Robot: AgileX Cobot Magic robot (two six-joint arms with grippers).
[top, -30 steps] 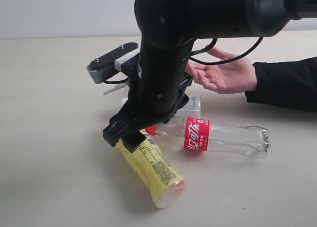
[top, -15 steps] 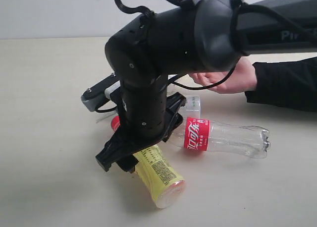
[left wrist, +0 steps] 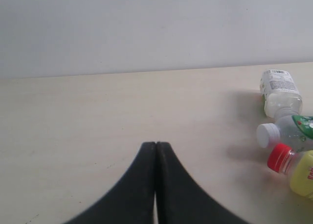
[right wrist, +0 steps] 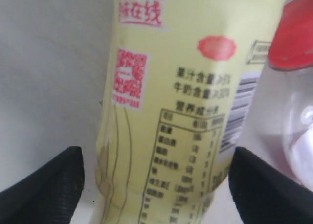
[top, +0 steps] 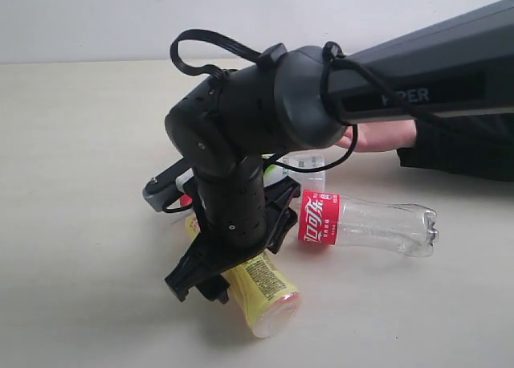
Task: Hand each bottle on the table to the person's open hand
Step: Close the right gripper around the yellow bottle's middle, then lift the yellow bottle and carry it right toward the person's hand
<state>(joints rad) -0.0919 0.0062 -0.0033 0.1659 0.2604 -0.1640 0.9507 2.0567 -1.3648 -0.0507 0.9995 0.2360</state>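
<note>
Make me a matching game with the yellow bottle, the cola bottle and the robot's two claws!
Things:
1. yellow bottle
2. cola bottle
3. left claw
4. right claw

States:
A. shut, holding nothing
B. clear, red label, lying on its side
C. open, one finger on each side of a bottle
D. lying between two black fingers

Pairs: 1-D, 2-B, 3-A, 4-C.
</note>
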